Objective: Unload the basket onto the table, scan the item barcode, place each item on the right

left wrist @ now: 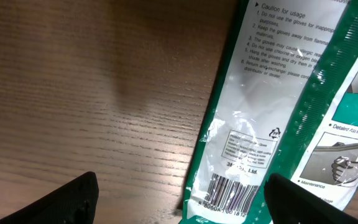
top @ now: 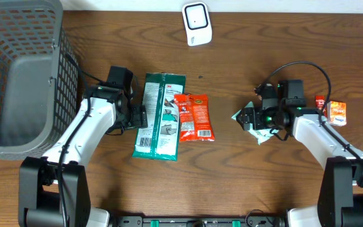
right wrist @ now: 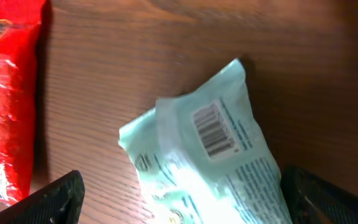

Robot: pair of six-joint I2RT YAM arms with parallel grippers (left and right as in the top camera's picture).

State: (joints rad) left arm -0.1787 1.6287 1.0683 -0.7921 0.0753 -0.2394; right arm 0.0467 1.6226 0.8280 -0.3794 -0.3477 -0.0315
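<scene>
A mint-green packet (right wrist: 210, 162) lies on the wooden table with its barcode (right wrist: 214, 130) facing up. My right gripper (right wrist: 188, 199) hangs open over it, the packet's near end between the two black fingers (right wrist: 55, 199); in the overhead view the right gripper (top: 249, 118) covers most of the packet (top: 239, 116). A long green-and-white glove package (top: 159, 116) lies mid-table. My left gripper (top: 140, 116) is open at its left edge. In the left wrist view the left gripper (left wrist: 182, 208) straddles the package's barcode (left wrist: 232, 196). The white scanner (top: 196, 24) stands at the back.
A red-orange snack packet (top: 194, 118) lies right of the glove package, also in the right wrist view (right wrist: 8, 93). A grey wire basket (top: 17, 75) fills the far left. A small orange item (top: 336, 112) lies at the right edge, beside my right arm.
</scene>
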